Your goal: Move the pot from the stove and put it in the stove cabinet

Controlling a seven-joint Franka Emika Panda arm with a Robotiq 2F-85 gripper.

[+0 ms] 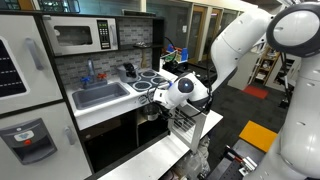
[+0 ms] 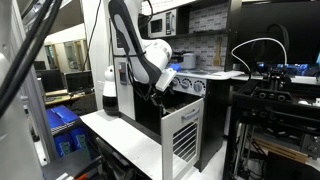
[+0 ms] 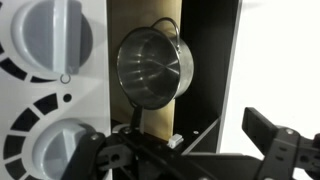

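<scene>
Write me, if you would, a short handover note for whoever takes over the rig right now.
Gripper: open and empty, fingers apart from the pot.
Pot: inside the stove cabinet, with its mouth toward the wrist camera. How it rests cannot be told.
Stove: another pot shows on it.
Cabinet door: open.
Done: pot placed in the cabinet and released.
Left: probably only to back the arm out without knocking the pot.
</scene>
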